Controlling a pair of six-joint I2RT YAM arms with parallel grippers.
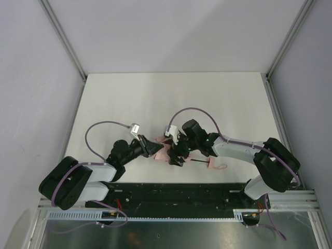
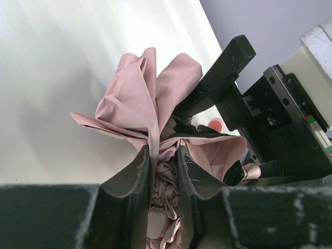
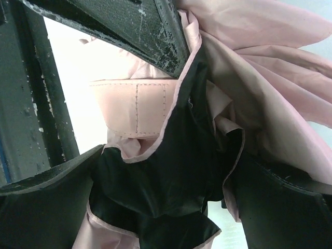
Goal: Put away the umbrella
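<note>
- Stretching bare toward the far wall, the white table (image 1: pixel 171 98) offers open room on the far side and to both flanks. Metal frame posts (image 1: pixel 65 46) run along its left and right edges, and the arms' mounting rail (image 1: pixel 176 192) closes off the near edge.
- At mid-table, close to that near edge, the umbrella (image 1: pixel 162 153) lies between the two grippers. Its canopy is collapsed but loose, with folds flaring outward. The job looks partway done: folded down, not yet gathered tight or fastened.
- On the left, the left gripper (image 2: pixel 163 171) has its jaws drawn narrow, pinching a wad of pink fabric.
- On the right, the right gripper (image 1: pixel 176 154) stands with its jaws at their widest, straddling pink cloth and dark lining and clamping nothing.
- Running rightward from the bundle, the thin black shaft (image 1: pixel 199 162) shows bare, so it probably has yet to be pushed in.
- Beyond it sits the pink handle (image 1: pixel 212 164) with its wrist loop (image 1: pixel 222 166), well clear of the right edge.
- Between the right fingers, a stitched pink tie strap (image 3: pixel 136 111) appears unfastened.
</note>
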